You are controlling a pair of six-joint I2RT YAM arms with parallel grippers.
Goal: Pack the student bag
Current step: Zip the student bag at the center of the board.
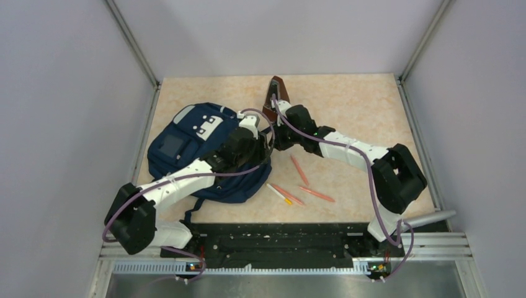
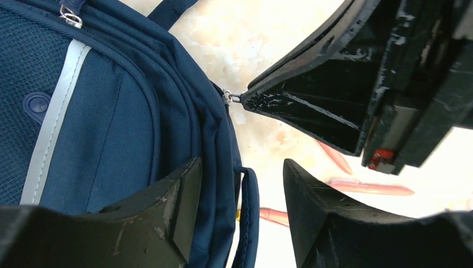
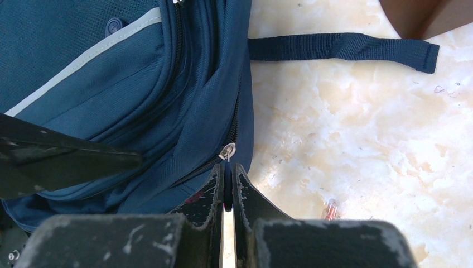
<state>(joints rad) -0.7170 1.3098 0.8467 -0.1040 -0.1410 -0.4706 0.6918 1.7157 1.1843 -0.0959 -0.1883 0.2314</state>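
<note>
Student bag (image 1: 186, 146): lying flat on the left half of the table (image 1: 366, 112), front pocket facing up.
Right gripper (image 3: 227, 174): clenched, pinching the small metal zipper pull (image 3: 227, 151) at the bag's right edge.
Left gripper (image 2: 241, 178): released, fingers spread over that same edge, holding nothing.
Orange pens (image 1: 316, 194): loose on the table, just right of the bag.
Brown object (image 1: 276, 93): beyond the right gripper; I can't tell what it is.
</note>
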